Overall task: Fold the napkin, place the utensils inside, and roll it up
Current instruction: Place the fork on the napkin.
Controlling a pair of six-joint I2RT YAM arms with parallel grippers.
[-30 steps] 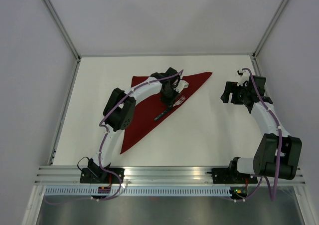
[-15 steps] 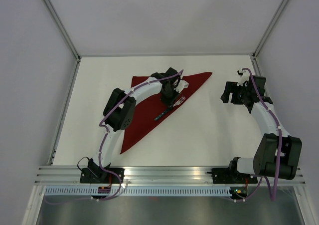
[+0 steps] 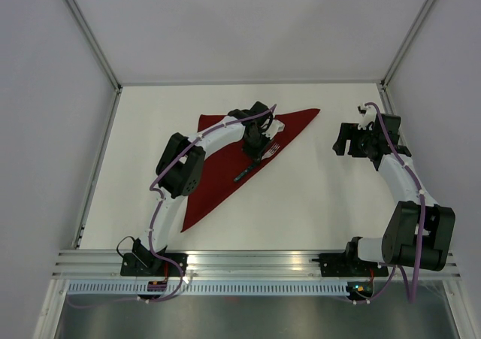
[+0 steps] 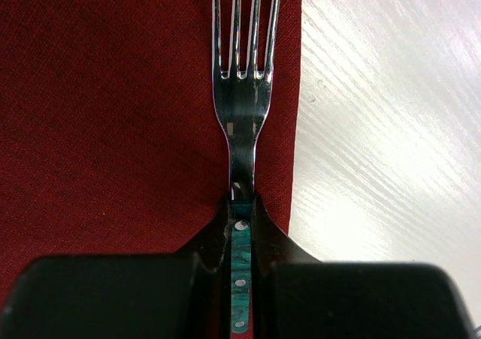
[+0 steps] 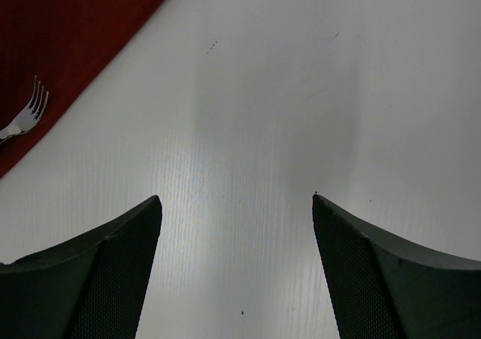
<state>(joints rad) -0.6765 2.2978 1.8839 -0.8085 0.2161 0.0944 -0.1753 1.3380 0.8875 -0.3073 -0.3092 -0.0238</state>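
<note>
From overhead, the napkin (image 3: 216, 183) lies on the white table (image 3: 316, 204) folded into a triangle. One long edge runs from the far right corner down toward the near left. The left arm reaches across the napkin, and its claw (image 3: 258, 152) sits over the fork (image 3: 255, 166) beside that slanting edge. At this distance the fork is only a thin dark stick with a pale end, and how the claw holds it cannot be made out.

The left wrist camera settles that. The left claw (image 4: 242, 205) is pinching the fork (image 4: 240, 113) by its handle, one finger on each side. Up close the handle is teal-green with small pale rivets, not plain dark. The silver tines point away from the claw and lie over the red cloth (image 4: 113, 113), just inside its edge, with bare table (image 4: 391, 128) to the right. Whether the fork rests on the cloth or hangs just above it cannot be told.

The right arm is well apart on the right side, its claw (image 3: 342, 138) over bare table. Its own camera shows the right claw (image 5: 234, 200) spread wide with nothing between the fingers. That view also catches a corner of the napkin (image 5: 60, 31) and the fork tines (image 5: 28, 112) at the far left edge.
</note>
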